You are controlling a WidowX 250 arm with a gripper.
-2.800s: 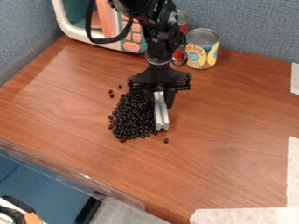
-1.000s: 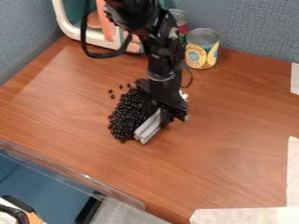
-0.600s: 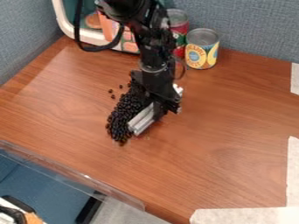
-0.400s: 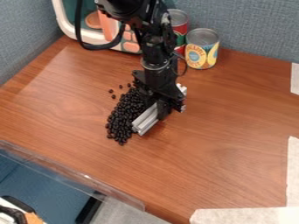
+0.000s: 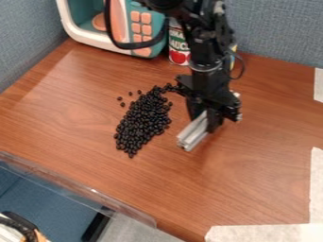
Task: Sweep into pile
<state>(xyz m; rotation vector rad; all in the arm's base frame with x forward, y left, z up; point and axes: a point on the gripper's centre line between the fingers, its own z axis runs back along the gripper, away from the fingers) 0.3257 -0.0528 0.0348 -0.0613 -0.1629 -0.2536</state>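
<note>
Black beans [image 5: 144, 120] lie in an elongated, slanting pile left of the middle of the wooden table, with a thin tail at its upper right and several loose beans at its upper left. Right of the pile, the gripper [image 5: 210, 118] hangs low over the table, shut on a silver metal bar [image 5: 193, 133]. The bar slants from lower left to upper right, its near end apart from the beans by a strip of bare wood. The arm hides part of the bar's far end.
A toy microwave [image 5: 95, 35] stands at the back left. Behind the arm are a red-labelled can [image 5: 178, 49] and another can, mostly hidden. A clear strip [image 5: 82, 189] edges the table's front left; pale tape [image 5: 317, 184] lies at the right.
The gripper and bar turned from upright in view to slanting and pressed against the beans, then moved right, away from them. The pile is longer and narrower; the stray bean at its lower right is gone.
</note>
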